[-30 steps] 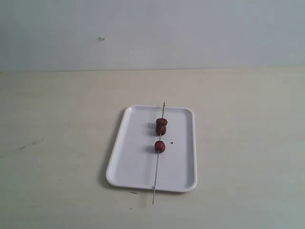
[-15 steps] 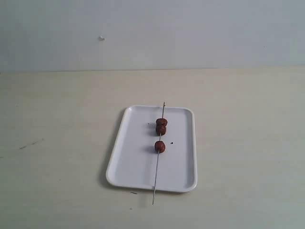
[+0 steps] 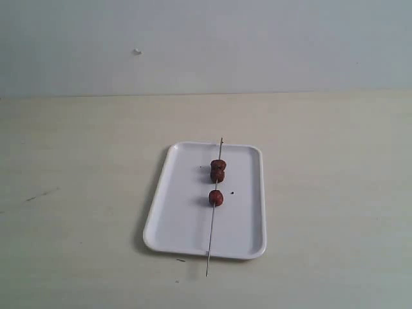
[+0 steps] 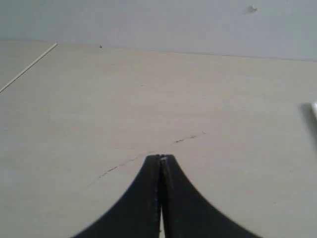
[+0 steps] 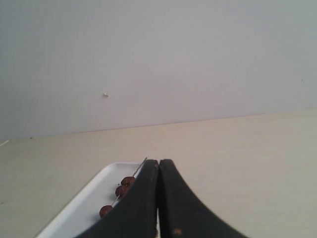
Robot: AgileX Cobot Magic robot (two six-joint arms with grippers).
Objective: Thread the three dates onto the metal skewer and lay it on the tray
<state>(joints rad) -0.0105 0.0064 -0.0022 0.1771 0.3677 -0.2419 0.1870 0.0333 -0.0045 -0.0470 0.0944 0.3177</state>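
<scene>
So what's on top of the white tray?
The metal skewer lies on the tray with three dates threaded on it, two touching and one apart. The tray right under the dates is hidden.

The exterior view looks from in front and above, tilted down across the table [image 3: 77,193] toward the wall [image 3: 257,38]. It stands far enough back to take in the whole tray [image 3: 174,219] with bare table all around it. The left wrist view sits low over the table and faces the wall past the closed left gripper [image 4: 161,157]; it catches only a sliver of the tray's rim at the frame edge. The right wrist view is low too, looking over the closed right gripper [image 5: 158,161] toward the wall, with the tray near. All three views share the wall's small mark [image 3: 137,51] and the tray.
</scene>
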